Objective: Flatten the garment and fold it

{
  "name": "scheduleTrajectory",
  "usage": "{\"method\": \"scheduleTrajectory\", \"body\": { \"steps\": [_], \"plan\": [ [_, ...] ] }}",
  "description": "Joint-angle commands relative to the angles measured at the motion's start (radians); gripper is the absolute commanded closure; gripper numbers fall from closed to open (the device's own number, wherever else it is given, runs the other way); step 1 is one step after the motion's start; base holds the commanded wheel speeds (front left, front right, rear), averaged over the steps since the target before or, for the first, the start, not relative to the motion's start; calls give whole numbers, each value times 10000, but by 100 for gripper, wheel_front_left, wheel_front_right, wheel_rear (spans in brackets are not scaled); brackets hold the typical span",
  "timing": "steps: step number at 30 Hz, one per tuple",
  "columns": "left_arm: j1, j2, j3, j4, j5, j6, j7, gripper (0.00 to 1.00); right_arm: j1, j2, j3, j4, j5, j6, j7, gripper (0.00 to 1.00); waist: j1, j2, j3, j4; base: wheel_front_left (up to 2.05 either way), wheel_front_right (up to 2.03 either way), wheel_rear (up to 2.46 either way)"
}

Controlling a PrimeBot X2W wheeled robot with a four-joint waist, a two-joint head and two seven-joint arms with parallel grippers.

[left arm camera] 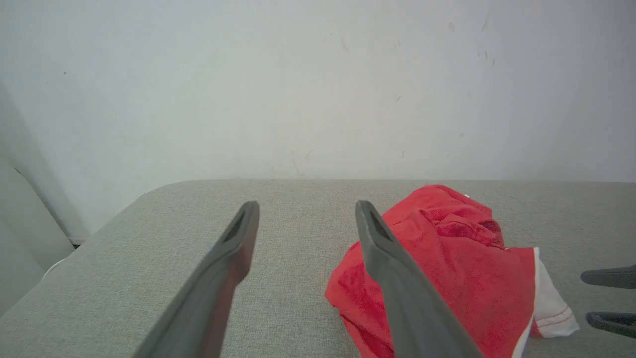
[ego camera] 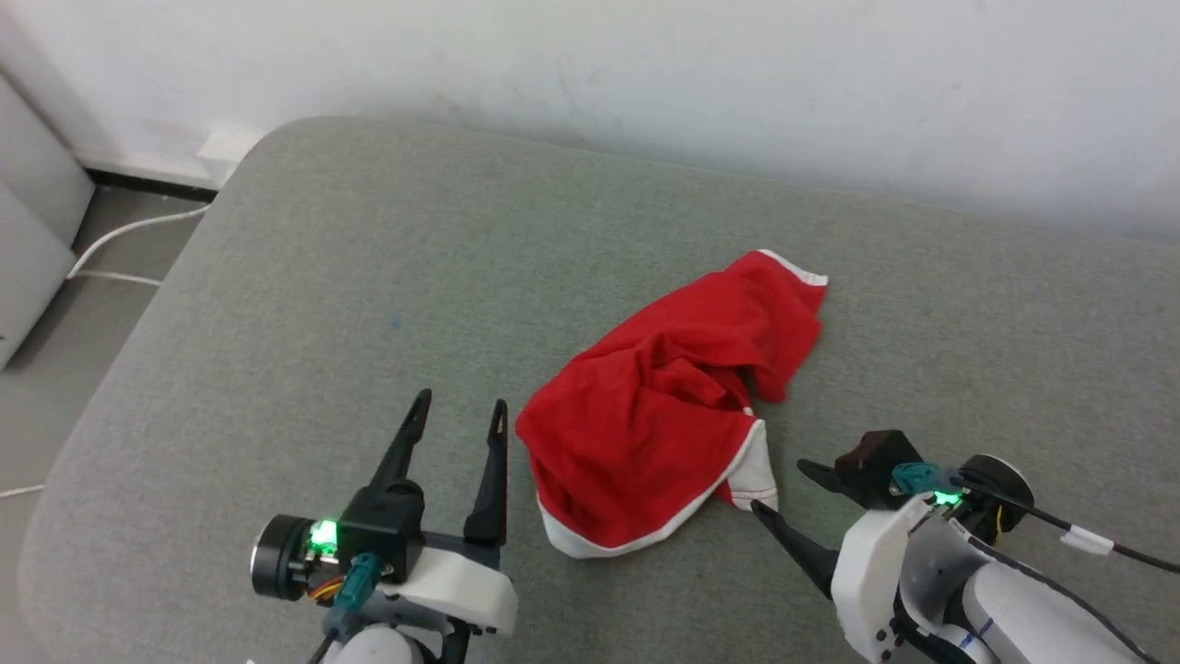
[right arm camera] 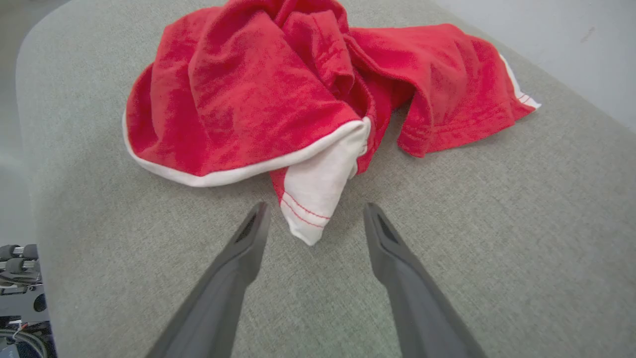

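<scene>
shorts (ego camera: 664, 415) crumpled between open hands

Two long dark fingers on the left gripper (ego camera: 461, 401), tapering to slotted tips, with a chunky black block behind them. A green light (ego camera: 324, 535) glows there, and a teal connector (ego camera: 355, 581) and orange wires (ego camera: 323, 590) tuck under a smooth white shell (ego camera: 461, 590). The right gripper (ego camera: 779, 486) matches: white casing (ego camera: 876, 563) dotted with dark screws (ego camera: 882, 636), and a black cable (ego camera: 1148, 557) wearing a white tag (ego camera: 1088, 540).
</scene>
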Motion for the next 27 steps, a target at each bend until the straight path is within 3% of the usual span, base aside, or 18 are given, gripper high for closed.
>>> {"method": "scheduleTrajectory", "body": {
  "steps": [1,8,9,10,18,27],
  "plan": [
    [107,-133,82,28,142,-140,-45,0,-270,-16,123,324,80,-21,53,0,0,-1,132,353,0,0,0],
    [159,-526,398,168,375,-528,-46,0,-873,176,760,1384,347,-21,-131,0,0,-1,307,554,0,0,0],
    [157,-576,448,204,412,-587,-46,0,-949,193,858,1536,405,-21,-146,64,0,-1,333,569,0,0,0],
    [152,-622,496,233,451,-642,-46,0,-1023,177,988,1667,415,-21,-159,100,0,-1,349,578,0,0,0],
    [310,-904,1036,457,554,-951,-47,0,-1355,-275,951,1918,-86,-21,-1016,100,0,-1,120,125,0,0,0],
    [506,-1088,1453,644,652,-1337,-47,0,-202,-1736,-1698,354,-1576,-21,-1276,100,0,-1,-299,-1172,0,0,0]
  ]
}}
